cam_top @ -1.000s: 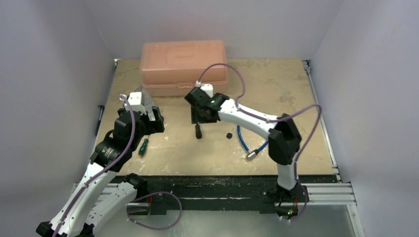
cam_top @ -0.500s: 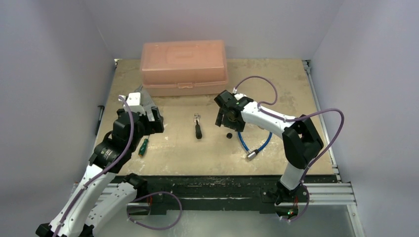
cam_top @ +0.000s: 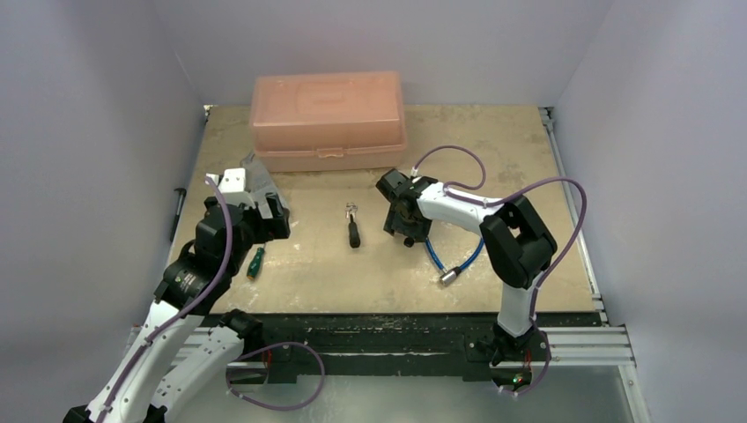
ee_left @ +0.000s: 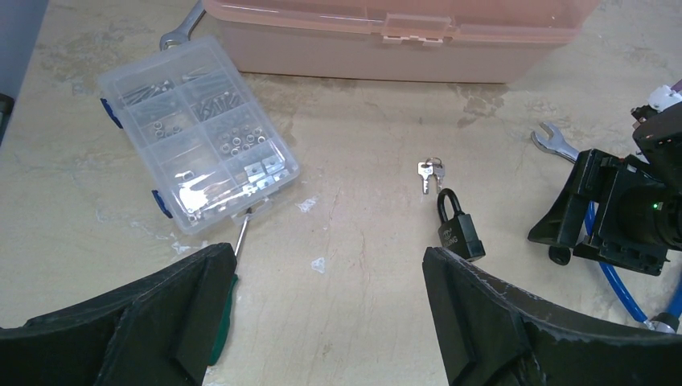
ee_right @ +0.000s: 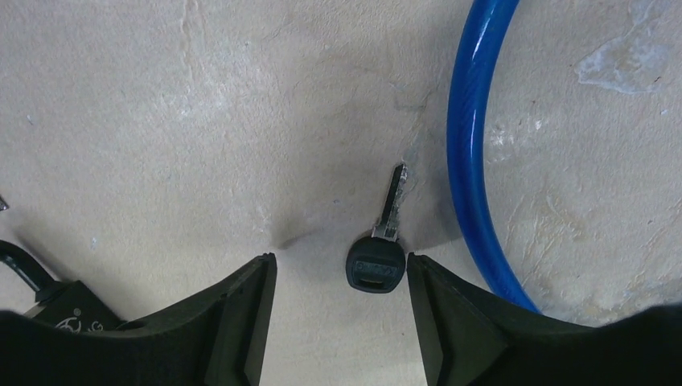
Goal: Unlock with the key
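The key (ee_right: 376, 259), black round head and short metal blade, lies flat on the table. My right gripper (ee_right: 339, 272) is open just above it, with the head between the fingers, closer to the right one. In the top view the right gripper (cam_top: 403, 227) hides all but the key's head. The black padlock (cam_top: 353, 233) lies shut to its left, also in the left wrist view (ee_left: 458, 234) and at the right wrist view's corner (ee_right: 71, 310). My left gripper (ee_left: 328, 265) is open and empty, above the table to the left of the padlock.
A bunch of bare silver keys (ee_left: 428, 170) lies just beyond the padlock. A blue cable (ee_right: 474, 161) curves right of the key. A salmon toolbox (cam_top: 328, 119) stands at the back. A clear parts organiser (ee_left: 197, 133), a green screwdriver (cam_top: 255, 262) and a wrench (ee_left: 555, 141) lie around.
My right gripper left the spot over the padlock, swung right, then came down over the key. The padlock is now uncovered. The left arm has barely moved.
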Robot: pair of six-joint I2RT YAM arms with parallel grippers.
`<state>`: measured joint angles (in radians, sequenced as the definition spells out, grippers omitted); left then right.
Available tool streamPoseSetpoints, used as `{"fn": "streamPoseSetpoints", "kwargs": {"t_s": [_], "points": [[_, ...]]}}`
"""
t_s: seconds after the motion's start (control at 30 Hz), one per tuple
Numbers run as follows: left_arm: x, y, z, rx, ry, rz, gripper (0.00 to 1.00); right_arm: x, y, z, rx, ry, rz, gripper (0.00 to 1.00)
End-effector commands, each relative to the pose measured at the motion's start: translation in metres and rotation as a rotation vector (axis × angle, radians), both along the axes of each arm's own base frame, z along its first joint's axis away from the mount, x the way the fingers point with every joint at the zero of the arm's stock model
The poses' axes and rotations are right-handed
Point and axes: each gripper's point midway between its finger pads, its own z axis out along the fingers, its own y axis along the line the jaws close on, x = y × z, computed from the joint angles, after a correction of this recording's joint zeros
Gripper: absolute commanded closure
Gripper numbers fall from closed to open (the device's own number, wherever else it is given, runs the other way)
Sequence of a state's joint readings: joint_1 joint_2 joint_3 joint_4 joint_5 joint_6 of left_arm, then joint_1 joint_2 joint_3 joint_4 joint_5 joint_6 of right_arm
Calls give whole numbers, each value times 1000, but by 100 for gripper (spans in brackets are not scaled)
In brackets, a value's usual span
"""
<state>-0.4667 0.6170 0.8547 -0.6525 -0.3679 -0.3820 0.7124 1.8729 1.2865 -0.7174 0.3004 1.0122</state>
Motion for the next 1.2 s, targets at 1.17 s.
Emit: {"fn": "streamPoseSetpoints", "kwargs": {"t_s": [1.17], "points": [[4,0,10,-14,-49,5,5,1,-33,0,-5,-50,-165,39]]}}
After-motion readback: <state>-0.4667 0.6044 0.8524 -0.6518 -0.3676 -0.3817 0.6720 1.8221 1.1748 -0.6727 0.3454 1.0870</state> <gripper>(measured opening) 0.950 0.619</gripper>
